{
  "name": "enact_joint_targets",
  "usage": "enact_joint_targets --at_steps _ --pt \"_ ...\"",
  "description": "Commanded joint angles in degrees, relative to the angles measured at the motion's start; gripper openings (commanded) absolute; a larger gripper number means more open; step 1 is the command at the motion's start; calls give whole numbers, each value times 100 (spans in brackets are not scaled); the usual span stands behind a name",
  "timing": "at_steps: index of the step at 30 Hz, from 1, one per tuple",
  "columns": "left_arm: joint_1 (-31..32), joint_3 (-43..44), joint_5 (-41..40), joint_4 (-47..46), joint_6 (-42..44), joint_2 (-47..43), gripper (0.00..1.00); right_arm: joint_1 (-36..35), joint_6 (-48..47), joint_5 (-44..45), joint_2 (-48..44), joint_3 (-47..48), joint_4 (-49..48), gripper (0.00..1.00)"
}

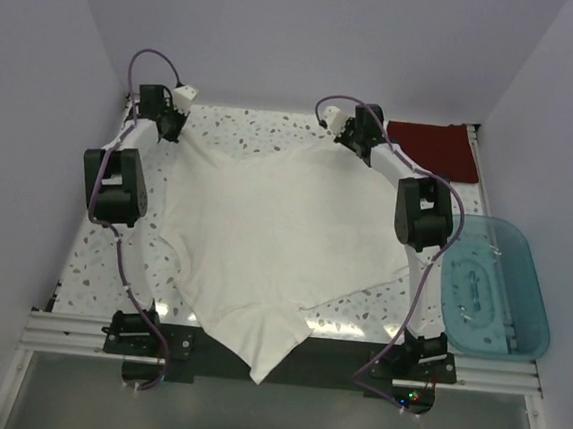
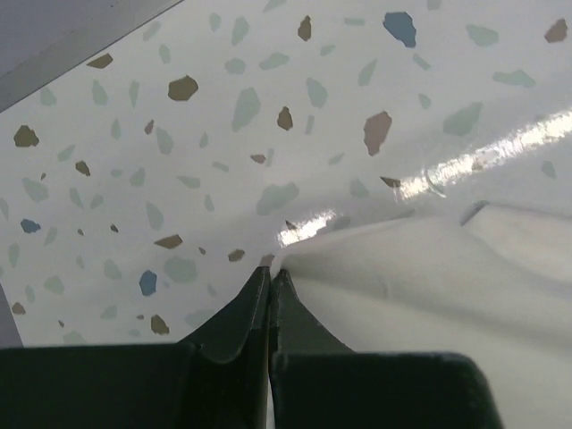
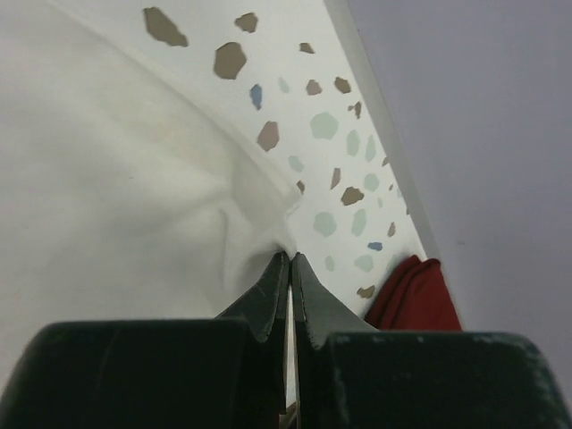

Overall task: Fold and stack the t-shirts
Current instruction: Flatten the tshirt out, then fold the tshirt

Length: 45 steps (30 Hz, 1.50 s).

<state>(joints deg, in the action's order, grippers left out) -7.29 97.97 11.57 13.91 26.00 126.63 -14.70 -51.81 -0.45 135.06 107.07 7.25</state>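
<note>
Fingers pinched shut on cloth at the shirt's two far corners.
Both the left gripper (image 2: 271, 275) and the right gripper (image 3: 290, 259) clamp an edge of the white t-shirt (image 1: 275, 229). It lies spread over the speckled table (image 1: 97, 258), its near end draping off the front. The dark red t-shirt (image 1: 435, 147) lies folded at the far right corner, and the teal bin (image 1: 496, 283) sits at the right side.

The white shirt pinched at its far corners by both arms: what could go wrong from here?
1. The left fingers and right fingers each pinch only a thin bit of the white t-shirt, so it may slip free when pulled.
2. Its near end hangs over the front edge of the table, so it might drag or slide off.
3. The dark red t-shirt lies close beside the right fingers and could get nudged.
</note>
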Motion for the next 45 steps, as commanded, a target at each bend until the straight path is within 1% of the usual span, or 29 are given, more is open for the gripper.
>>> enact_joint_targets --at_steps 1,5,10,11,12,13,14,15,17,18,20,21,22,24,25,26,27,28,29,30,31,33,34,36,38,41,42,44,45 --pt "-9 915 -76 147 -200 518 0 -15 -329 255 220 814 -276 0" --pt "8 1556 -243 147 -165 986 0 -33 -304 711 643 1253 -434 0" --pt "17 1935 -744 -186 -271 1320 0 -77 -198 1248 1083 1755 -909 1" --pt "17 2040 -753 -231 -271 1338 0 -86 -180 1327 1214 1965 -918 13" --pt "17 2068 -814 -275 -323 1356 19 -103 -171 1502 1285 2080 -918 28" --pt "17 2155 -832 -284 -376 1356 32 -112 -154 1599 1320 2290 -874 59" --pt "17 2408 -832 -232 -411 1356 51 -112 -110 1661 1329 2388 -830 69" --pt "17 2550 -841 -170 -481 1347 57 -103 -110 1784 1295 2450 -787 78" --pt "17 2796 -736 172 -499 1119 61 -103 30 1803 1155 2591 -401 80" --pt "8 2771 -544 312 -499 971 61 -103 83 1803 884 2556 -278 82" --pt "8 2369 -306 769 -499 374 62 -103 180 1741 470 2171 135 84" --pt "8 2167 -70 1145 -377 -64 62 -103 241 1715 42 2013 528 86" --pt "8 1756 11 1332 -341 -286 62 -103 303 1393 -163 1776 872 87" --pt "-27 1314 273 1674 -332 -873 62 -103 452 1276 -671 1538 1426 92" --pt "-53 912 371 2024 -332 -1042 62 -112 522 1119 -779 1432 2090 92" --pt "-71 699 415 2176 -341 -1192 62 -103 584 847 -884 1414 2480 92" --pt "-71 488 555 2325 -350 -1463 61 -121 637 775 -1016 1379 3084 93" --pt "-71 103 635 2657 -298 -1579 61 -112 681 652 -1069 1370 3438 93" --pt "-71 -84 670 2800 -245 -1693 59 -112 664 425 -1113 1378 3807 93" --pt "-80 -286 775 2932 -244 -1807 59 -112 664 362 -1149 1361 4106 93" --pt "-88 -679 846 3142 -210 -2008 58 -112 672 300 -1210 1291 4614 93" --pt "-80 -1042 986 3372 -95 -2255 57 -103 646 168 -1254 1221 5144 92" --pt "-88 -1418 996 3520 -60 -2326 56 -86 663 81 -1298 1072 5547 91" --pt "-80 -1780 996 3627 54 -2528 54 -68 628 54 -1438 852 5884 87" --pt "-80 -2255 891 3610 89 -2669 53 -51 594 54 -1649 343 6060 86" --pt "-88 -2704 628 3513 37 -2828 53 -33 567 106 -1834 -404 6043 84" --pt "-88 -2792 470 3426 -7 -2810 53 -7 567 150 -1904 -571 5982 81" --pt "-115 -2942 364 3320 -42 -2723 53 -7 567 290 -1931 -1055 5877 80" --pt "-115 -2942 154 3276 -86 -2531 53 2 593 352 -1914 -1204 5798 79"
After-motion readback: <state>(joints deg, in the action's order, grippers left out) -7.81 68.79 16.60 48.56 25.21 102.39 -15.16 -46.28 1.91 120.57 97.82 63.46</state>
